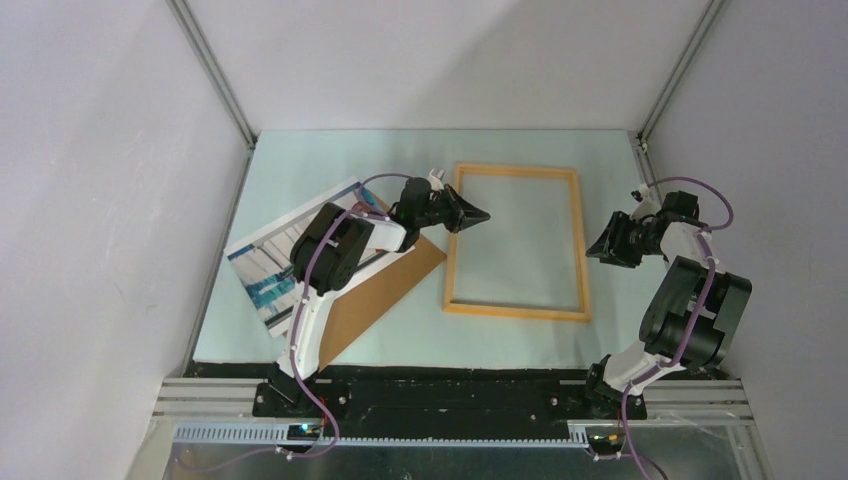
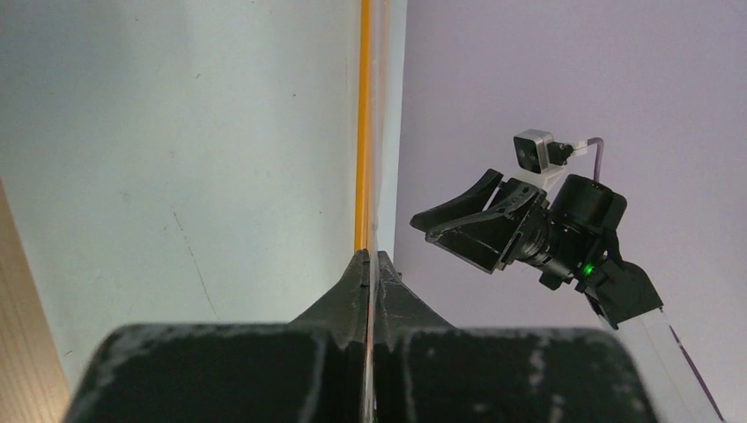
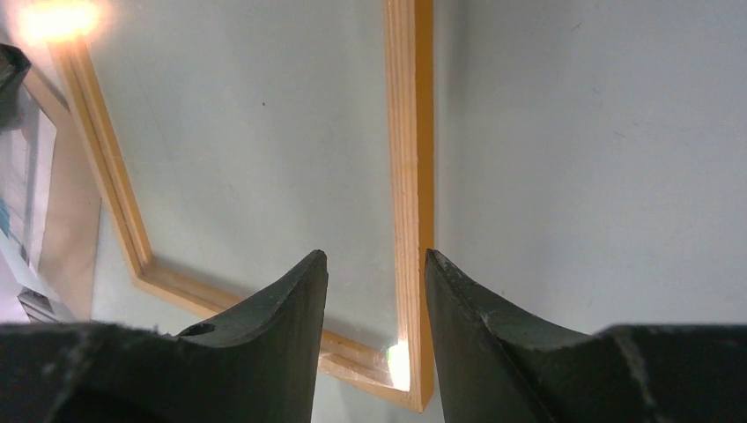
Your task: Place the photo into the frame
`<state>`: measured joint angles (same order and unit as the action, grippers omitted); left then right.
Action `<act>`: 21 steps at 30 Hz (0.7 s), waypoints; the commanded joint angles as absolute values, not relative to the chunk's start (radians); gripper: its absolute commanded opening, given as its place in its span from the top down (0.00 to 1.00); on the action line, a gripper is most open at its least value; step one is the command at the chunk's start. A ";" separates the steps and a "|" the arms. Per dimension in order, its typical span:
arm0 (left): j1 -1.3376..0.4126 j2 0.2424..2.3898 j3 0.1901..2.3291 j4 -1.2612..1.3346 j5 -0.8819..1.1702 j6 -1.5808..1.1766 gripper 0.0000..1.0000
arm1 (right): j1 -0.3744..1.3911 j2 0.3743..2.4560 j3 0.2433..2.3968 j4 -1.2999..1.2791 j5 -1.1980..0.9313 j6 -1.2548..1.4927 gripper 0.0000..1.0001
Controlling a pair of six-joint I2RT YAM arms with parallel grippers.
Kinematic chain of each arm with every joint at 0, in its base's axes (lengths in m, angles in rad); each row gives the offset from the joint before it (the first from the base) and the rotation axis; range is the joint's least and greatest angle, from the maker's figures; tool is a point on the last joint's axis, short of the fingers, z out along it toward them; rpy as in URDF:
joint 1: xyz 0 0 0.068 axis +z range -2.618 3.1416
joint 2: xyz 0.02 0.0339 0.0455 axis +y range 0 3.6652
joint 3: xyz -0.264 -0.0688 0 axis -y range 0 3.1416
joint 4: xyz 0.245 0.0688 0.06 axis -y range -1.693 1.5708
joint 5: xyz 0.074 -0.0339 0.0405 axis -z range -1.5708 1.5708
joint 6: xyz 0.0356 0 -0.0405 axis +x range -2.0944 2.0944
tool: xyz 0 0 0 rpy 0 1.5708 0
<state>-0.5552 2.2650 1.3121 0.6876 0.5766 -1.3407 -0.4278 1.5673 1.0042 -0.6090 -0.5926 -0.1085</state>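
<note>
Pale table (image 1: 520, 340): photo (image 1: 262, 268) half hidden beneath left arm (image 1: 335, 250); left hand (image 1: 484, 215) closed, right hand (image 3: 374, 257) narrowly parted.

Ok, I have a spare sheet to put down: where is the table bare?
Bare: inside the frame, the strip between its near rail and the table edge, and the far strip beyond it. Crowded: the left, where photo, brown board and left arm overlap; the right end effector hangs beside the frame's right rail.
</note>
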 commanded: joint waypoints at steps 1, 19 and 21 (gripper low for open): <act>-0.569 2.236 1.310 0.709 0.561 -1.298 1.00 | -0.433 1.569 1.010 -0.607 -0.611 -0.124 0.51; -0.575 2.234 1.320 0.648 0.557 -1.241 1.00 | -0.434 1.574 1.010 -0.608 -0.613 -0.123 0.51; -0.574 2.231 1.318 0.642 0.554 -1.234 1.00 | -0.434 1.573 1.010 -0.608 -0.614 -0.124 0.51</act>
<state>-0.5648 2.2650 1.3090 0.6334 0.5682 -1.2800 -0.4278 1.5673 1.0042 -0.6094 -0.5930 -0.1085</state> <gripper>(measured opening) 0.005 0.490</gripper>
